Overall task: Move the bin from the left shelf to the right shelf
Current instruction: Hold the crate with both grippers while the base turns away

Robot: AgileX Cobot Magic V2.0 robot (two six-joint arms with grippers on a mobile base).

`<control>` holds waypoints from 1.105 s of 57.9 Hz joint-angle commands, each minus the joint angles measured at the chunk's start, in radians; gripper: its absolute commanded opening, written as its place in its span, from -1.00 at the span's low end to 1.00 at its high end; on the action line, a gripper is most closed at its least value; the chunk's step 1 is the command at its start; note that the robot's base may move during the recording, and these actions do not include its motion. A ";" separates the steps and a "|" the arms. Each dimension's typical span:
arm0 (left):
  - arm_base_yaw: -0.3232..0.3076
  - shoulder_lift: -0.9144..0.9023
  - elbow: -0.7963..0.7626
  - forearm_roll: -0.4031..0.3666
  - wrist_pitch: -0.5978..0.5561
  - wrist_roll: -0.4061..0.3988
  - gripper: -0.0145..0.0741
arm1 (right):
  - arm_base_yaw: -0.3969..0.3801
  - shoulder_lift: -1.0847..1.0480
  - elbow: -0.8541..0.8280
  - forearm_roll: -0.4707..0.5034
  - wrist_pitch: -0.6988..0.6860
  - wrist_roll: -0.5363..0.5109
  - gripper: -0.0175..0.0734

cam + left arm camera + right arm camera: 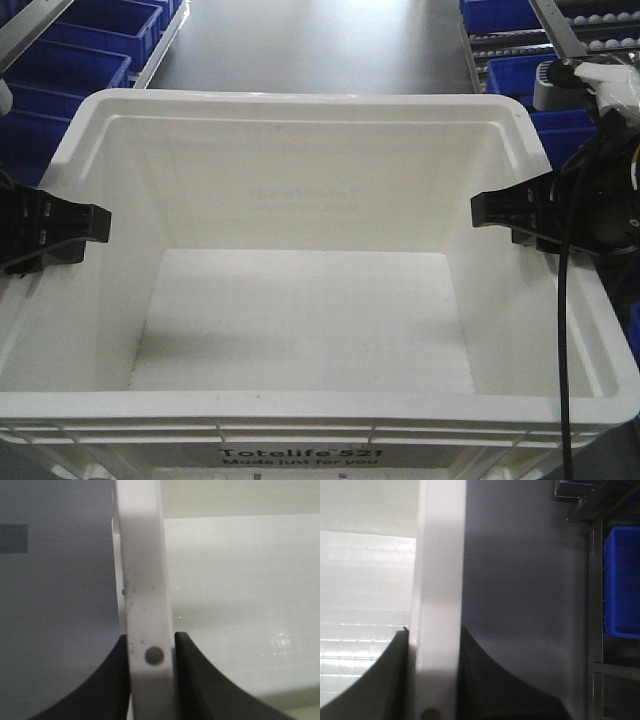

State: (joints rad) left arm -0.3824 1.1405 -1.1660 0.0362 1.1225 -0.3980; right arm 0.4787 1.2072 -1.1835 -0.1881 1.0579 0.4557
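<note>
Most of the bin (300, 405) front wall is cropped.

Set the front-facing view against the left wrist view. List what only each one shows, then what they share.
Only the front-facing view: most of the bin, empty inside, its black print, the right gripper on the right rim, dark blue bins at both sides. Only the left wrist view: fingers pressed against both faces of the left rim, and a small round mark on it. Both: the white bin and the left gripper clamped on that rim.
</note>
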 commanded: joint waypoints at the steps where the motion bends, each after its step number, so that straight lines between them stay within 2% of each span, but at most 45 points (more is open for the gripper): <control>1: -0.010 -0.033 -0.041 -0.042 -0.102 0.019 -0.69 | -0.001 -0.026 -0.036 -0.034 -0.099 -0.006 -0.62; 33: -0.010 -0.033 -0.041 -0.042 -0.102 0.019 -0.69 | -0.001 -0.026 -0.036 -0.034 -0.018 -0.006 -0.62; 64: -0.010 -0.033 -0.041 -0.042 -0.102 0.019 -0.69 | -0.001 -0.026 -0.036 -0.034 -0.018 -0.006 -0.62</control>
State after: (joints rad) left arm -0.3847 1.1405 -1.1660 0.0331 1.1331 -0.3952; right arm 0.4787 1.2072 -1.1835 -0.1709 1.1107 0.4677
